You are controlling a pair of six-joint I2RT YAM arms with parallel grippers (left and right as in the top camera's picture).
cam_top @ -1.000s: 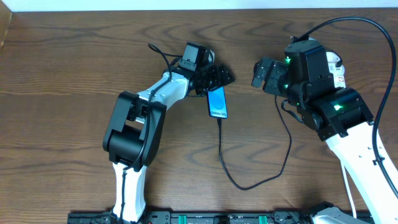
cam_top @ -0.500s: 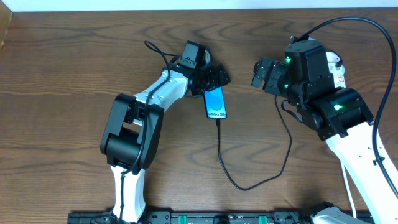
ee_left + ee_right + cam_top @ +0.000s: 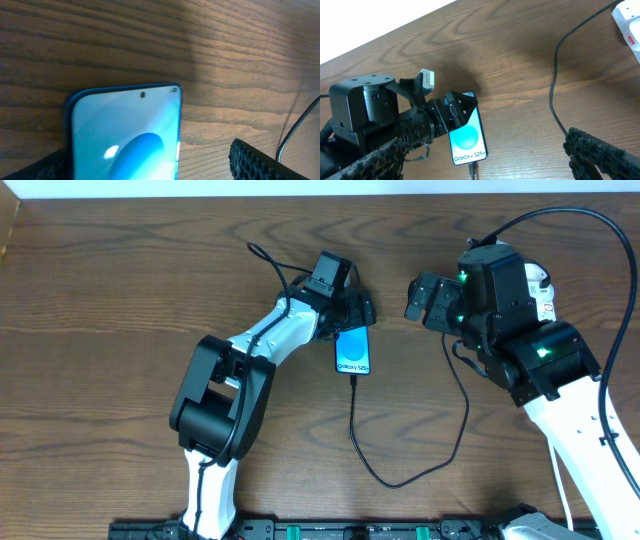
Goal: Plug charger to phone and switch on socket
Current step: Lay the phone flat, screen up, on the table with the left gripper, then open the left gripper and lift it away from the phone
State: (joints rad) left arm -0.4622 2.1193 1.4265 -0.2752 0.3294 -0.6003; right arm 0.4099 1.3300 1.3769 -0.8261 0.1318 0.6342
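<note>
The phone [image 3: 466,137] lies screen-up, glowing blue, its far end between the left gripper's [image 3: 457,106] spread jaws. The charger [image 3: 554,100] seems plugged into its near end. The socket [image 3: 627,20] sits far right.

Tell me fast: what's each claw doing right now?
Left claw: open, straddling the top end of the phone, not clamped on it.
Right claw: open, holding nothing.

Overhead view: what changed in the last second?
The left end effector swung slightly right and the phone shifted with it, jaws open around its top end. The charger stays plugged in; the right end effector and socket are unchanged.
</note>
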